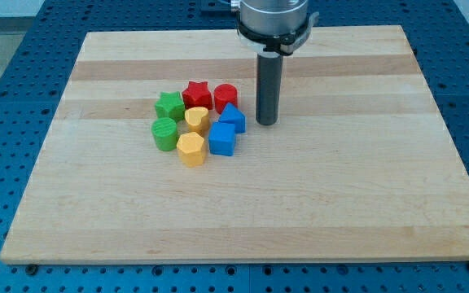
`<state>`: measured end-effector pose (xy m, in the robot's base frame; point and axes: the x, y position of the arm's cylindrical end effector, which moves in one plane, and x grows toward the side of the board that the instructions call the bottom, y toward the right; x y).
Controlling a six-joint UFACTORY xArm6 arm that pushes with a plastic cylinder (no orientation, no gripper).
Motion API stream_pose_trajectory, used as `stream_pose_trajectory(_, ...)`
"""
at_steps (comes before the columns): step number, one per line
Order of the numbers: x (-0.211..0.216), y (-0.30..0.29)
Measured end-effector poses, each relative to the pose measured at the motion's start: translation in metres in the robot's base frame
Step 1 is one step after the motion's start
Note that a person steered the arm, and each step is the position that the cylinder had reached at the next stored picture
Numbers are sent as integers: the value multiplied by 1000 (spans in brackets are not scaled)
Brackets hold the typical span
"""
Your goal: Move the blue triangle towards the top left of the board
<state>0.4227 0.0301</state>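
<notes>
My tip (267, 122) rests on the wooden surface (340, 203), just at three o'clock of the blue triangle (233, 116); the rod carries no fingers.

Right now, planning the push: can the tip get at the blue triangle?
Probably yes: my tip stands just right of the blue triangle, with bare board between them.

Light was bright, even, overhead; board (300, 203) showed soft short shadows, no glare; focus sharp, edges undistorted.
</notes>
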Motion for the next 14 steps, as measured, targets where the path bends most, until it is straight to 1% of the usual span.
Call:
stream_pose_trajectory(1, 34, -5)
stream_pose_trajectory(2, 59, -39)
stream_pose_trajectory(3, 56, -87)
stream_pose_trajectory(4, 37, -109)
stream_pose_trajectory(5, 18, -104)
stream_pose_trajectory(6, 7, -79)
stream_pose_trajectory(8, 12, -2)
stream_pose_trajectory(9, 7, 26)
stream_pose_trajectory(10, -11, 41)
stream_pose_trajectory(12, -61, 41)
stream_pose_trajectory(14, -78, 78)
